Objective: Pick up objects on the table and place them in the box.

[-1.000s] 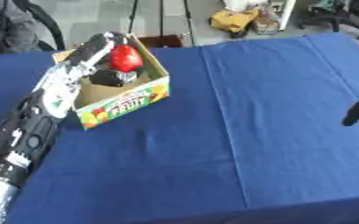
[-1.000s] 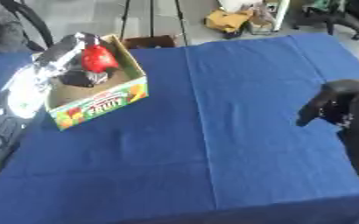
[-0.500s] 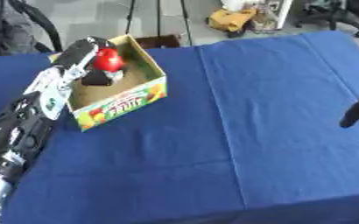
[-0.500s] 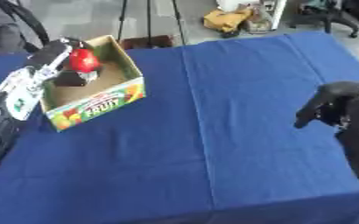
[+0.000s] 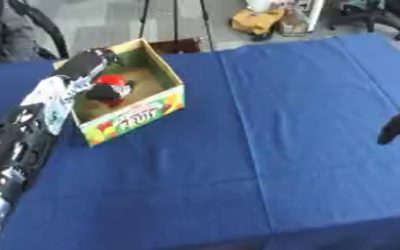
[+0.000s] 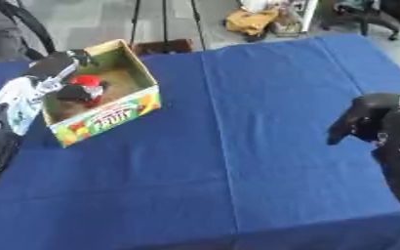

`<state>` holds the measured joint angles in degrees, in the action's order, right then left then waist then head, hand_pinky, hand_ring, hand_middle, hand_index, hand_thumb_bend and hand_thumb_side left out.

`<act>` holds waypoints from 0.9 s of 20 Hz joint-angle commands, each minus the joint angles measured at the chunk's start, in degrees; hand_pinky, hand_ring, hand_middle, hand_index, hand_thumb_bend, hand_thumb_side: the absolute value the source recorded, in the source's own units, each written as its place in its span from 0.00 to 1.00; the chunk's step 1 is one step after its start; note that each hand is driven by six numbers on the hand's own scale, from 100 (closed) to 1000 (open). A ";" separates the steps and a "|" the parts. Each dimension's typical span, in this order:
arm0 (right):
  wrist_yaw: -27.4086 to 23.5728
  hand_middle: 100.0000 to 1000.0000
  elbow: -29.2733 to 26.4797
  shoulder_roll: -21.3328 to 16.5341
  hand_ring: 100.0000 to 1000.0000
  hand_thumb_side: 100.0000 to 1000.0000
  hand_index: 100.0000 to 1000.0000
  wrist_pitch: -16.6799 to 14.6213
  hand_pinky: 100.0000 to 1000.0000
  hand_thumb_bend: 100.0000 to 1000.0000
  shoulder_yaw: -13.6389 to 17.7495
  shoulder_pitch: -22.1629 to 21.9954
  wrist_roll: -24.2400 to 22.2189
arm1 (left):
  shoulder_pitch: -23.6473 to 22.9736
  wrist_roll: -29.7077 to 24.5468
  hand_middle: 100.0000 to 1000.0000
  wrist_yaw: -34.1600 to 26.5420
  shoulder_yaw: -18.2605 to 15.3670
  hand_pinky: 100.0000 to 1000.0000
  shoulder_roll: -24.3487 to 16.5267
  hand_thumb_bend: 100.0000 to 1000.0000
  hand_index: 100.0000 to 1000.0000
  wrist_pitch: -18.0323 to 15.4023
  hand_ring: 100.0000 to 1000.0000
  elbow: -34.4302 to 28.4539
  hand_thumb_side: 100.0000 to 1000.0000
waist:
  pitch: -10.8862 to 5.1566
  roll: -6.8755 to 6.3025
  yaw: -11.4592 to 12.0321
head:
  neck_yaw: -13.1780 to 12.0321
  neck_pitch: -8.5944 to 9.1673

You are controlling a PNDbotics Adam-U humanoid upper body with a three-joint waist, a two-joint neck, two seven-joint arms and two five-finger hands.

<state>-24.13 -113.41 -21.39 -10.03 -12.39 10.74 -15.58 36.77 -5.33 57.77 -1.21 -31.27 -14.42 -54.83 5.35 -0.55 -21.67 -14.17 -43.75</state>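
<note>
Objects-wise, I can't spot anything left on the blue surface (image 5: 237,146); the cloth looks bare apart from the box (image 5: 144,114), which sits toward the far left with fruit printing on its front wall. The left hand (image 5: 110,92) reaches in over the box's left wall and is down inside, fingers curled round a red object (image 5: 111,80) that looks low in the box, close to the floor. Can't tell if it's actually resting on the bottom yet. The right hand (image 6: 361,117) hangs off at the right edge, well away from everything, fingers curled and holding nothing. If I were driving, I'd let go only once the red thing is seated, then lift straight up so the arm doesn't snag that left wall.
</note>
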 commanded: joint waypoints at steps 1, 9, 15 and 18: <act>0.34 0.52 -1.19 -0.30 0.53 0.50 0.70 0.13 0.46 0.00 0.23 0.39 0.06 | 1.01 -0.77 0.75 0.24 -1.02 0.82 -1.97 0.30 0.79 0.33 0.78 -0.64 1.00 | -0.58 0.10 0.04 | 0.01 0.39; 0.68 0.52 -1.19 -0.21 0.53 0.50 0.70 0.43 0.46 0.00 0.36 -0.11 0.26 | 1.11 0.54 0.65 -1.80 -3.41 0.62 -0.74 0.00 0.75 -0.33 0.62 -3.87 0.93 | -0.70 0.18 1.00 | 0.43 0.29; 1.38 0.51 -1.19 -0.11 0.53 0.51 0.70 0.68 0.46 0.00 0.76 -0.76 0.83 | -4.68 5.65 0.59 -6.87 -5.54 0.51 0.34 0.00 0.73 -5.39 0.52 -12.20 0.94 | -0.76 0.18 2.62 | 1.10 0.42; 1.92 0.51 -1.19 -0.08 0.53 0.51 0.70 0.76 0.46 0.00 1.12 -1.16 1.31 | -8.68 8.15 0.57 -9.37 -6.27 0.47 0.98 0.00 0.72 -7.46 0.50 -16.26 0.95 | -0.66 0.01 3.68 | 1.92 0.44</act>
<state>-22.85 -113.41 -20.95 -9.25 -11.98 9.23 -14.60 27.53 1.64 49.61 -6.53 -29.44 -21.05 -68.44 5.31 -0.58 -17.83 -12.65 -43.74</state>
